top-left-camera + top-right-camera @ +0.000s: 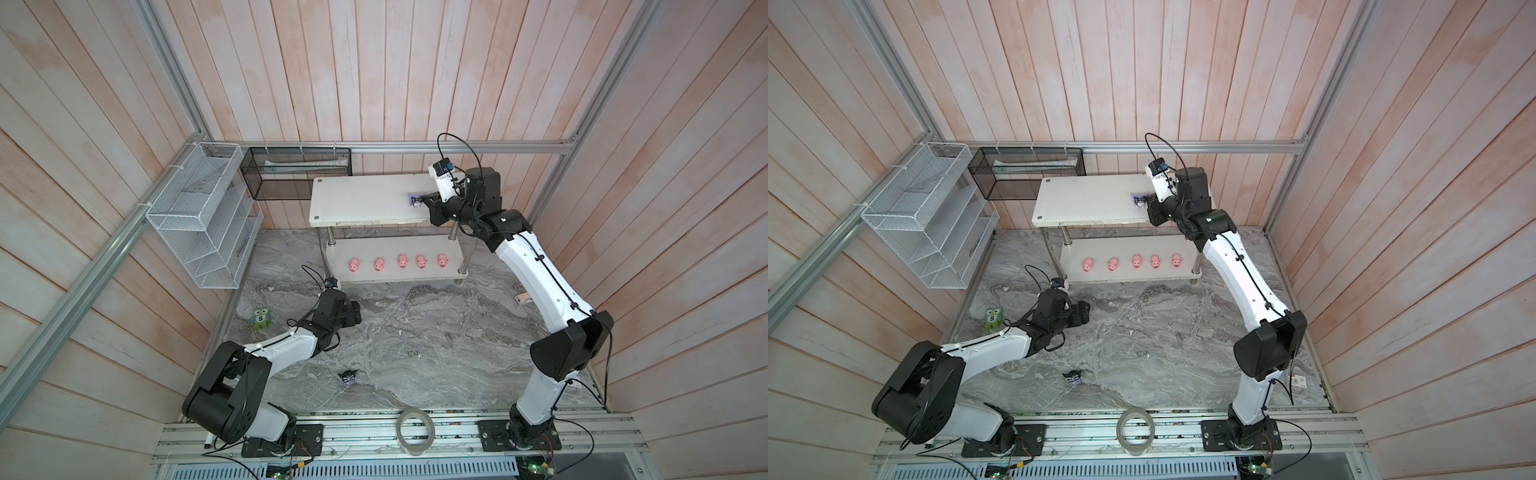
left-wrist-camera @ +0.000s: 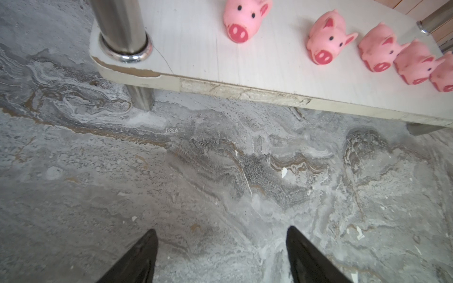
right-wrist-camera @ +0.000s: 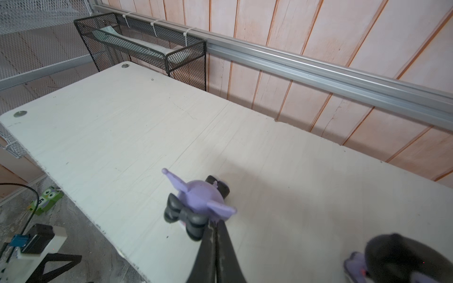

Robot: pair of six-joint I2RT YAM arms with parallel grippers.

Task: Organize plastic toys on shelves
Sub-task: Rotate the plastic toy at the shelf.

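Note:
The shelves are a white two-tier rack with a top board (image 1: 365, 203) (image 3: 147, 122) and a lower board (image 1: 415, 275) (image 2: 196, 36). Several pink pig toys (image 1: 402, 261) (image 2: 245, 19) stand in a row on the lower board. My right gripper (image 3: 215, 223) (image 1: 424, 202) is over the top board's right end, shut. Its tips touch a purple-and-black figurine (image 3: 198, 198) lying there. A second figurine (image 3: 392, 259) shows blurred beside it. Another one (image 1: 347, 377) (image 1: 1072, 378) lies on the floor. My left gripper (image 2: 221, 229) (image 1: 354, 312) hangs open and empty above the floor, in front of the rack's left leg (image 2: 117, 24).
A green toy marked 5 (image 1: 261, 319) stands on the floor behind the left arm. A white wire rack (image 1: 199, 216) and a black mesh basket (image 1: 297, 172) hang on the left and back walls. A tape roll (image 1: 415, 430) lies on the front rail.

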